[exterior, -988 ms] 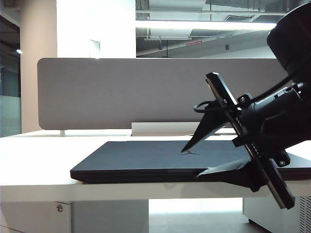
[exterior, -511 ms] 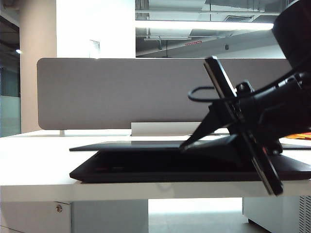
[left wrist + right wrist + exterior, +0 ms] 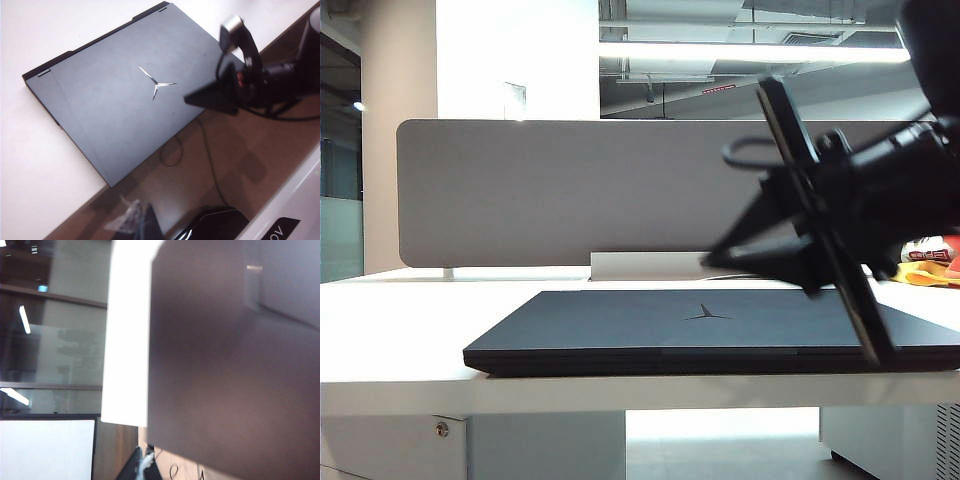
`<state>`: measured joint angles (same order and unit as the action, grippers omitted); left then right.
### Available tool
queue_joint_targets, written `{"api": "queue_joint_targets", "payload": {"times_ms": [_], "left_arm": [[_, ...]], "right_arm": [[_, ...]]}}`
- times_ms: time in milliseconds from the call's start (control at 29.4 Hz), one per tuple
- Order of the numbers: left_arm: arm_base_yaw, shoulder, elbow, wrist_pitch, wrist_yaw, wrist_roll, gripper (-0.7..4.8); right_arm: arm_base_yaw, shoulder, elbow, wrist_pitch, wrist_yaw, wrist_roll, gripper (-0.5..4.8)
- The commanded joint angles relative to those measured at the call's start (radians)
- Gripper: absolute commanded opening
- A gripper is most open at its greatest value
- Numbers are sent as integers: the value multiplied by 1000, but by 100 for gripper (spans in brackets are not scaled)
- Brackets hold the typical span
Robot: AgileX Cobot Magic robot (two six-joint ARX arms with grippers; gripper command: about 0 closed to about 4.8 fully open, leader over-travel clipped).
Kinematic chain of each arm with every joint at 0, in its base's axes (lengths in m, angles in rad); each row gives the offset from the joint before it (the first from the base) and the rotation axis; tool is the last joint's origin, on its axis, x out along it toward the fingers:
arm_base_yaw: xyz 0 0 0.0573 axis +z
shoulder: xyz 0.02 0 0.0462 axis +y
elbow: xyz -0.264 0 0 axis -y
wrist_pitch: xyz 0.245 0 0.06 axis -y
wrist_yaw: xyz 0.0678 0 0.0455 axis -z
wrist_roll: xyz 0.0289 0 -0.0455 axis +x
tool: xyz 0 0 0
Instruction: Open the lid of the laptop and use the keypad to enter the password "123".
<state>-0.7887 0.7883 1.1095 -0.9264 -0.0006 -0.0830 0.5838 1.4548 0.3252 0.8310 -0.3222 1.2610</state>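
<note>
On the white tabletop (image 3: 390,330) we find the laptop (image 3: 700,335) lying flat, its front edge near the tabletop's near edge. We see the lid (image 3: 125,100) fully down on the base, the three-pointed emblem (image 3: 156,84) facing up. No screen and no keys show in any view, so the keypad is hidden under the lid.

Right end effector (image 3: 712,262): we place it in the air above the right part of the lid, clear of the surface, tips pointing toward the middle of the exterior view. Its two dark fingers meet at a point, closed together with nothing between them. The left wrist view shows the same wedge shape (image 3: 190,99) hanging just off the laptop's edge, empty. The right wrist view gives us a blurred dark panel, a white strip and the room beyond; the fingertips show at the bottom.

Left end effector: we see its closed fingertips at the bottom of the left wrist view. The left wrist camera looks down on the laptop from well above.

Behind the laptop stands a grey partition board (image 3: 570,190).

Progress, as we judge it: nothing of the task stands done. Lid not yet raised; password entry cannot start until the keys are exposed. We reckon the next need is a hold on the lid's front edge.
</note>
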Motion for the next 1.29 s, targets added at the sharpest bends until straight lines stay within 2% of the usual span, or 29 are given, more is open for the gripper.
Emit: {"api": "queue_joint_targets", "payload": {"times_ms": [34, 102, 136, 170, 341, 477, 1022, 1158, 1260, 1294], "left_arm": [[1, -1, 3, 7, 4, -3, -5], [1, 0, 3, 8, 4, -3, -5], [1, 0, 3, 8, 4, -3, -6], [1, 0, 3, 8, 4, -3, -5], [1, 0, 3, 7, 5, -3, -5], [1, 0, 3, 7, 5, -3, -5], [1, 0, 3, 8, 4, -3, -5], [1, 0, 3, 7, 4, -4, -6], [1, -1, 3, 7, 4, -4, -5], [1, -1, 3, 7, 5, -4, -5]], "right_arm": [[9, -3, -55, 14, -2, 49, 4], [15, -2, -100, 36, 13, 61, 17], [15, -2, -109, 37, 13, 74, 37], [15, -1, -116, 32, 13, 77, 79], [13, 0, -118, 22, 45, 78, 97], [12, 2, -117, -13, 75, 79, 149], [11, 93, -18, -12, 72, 81, 148], [11, 93, -17, 72, 96, 63, 147], [11, 93, -9, 124, 95, 25, 92], [11, 93, -5, 123, 95, 14, 92]]}}
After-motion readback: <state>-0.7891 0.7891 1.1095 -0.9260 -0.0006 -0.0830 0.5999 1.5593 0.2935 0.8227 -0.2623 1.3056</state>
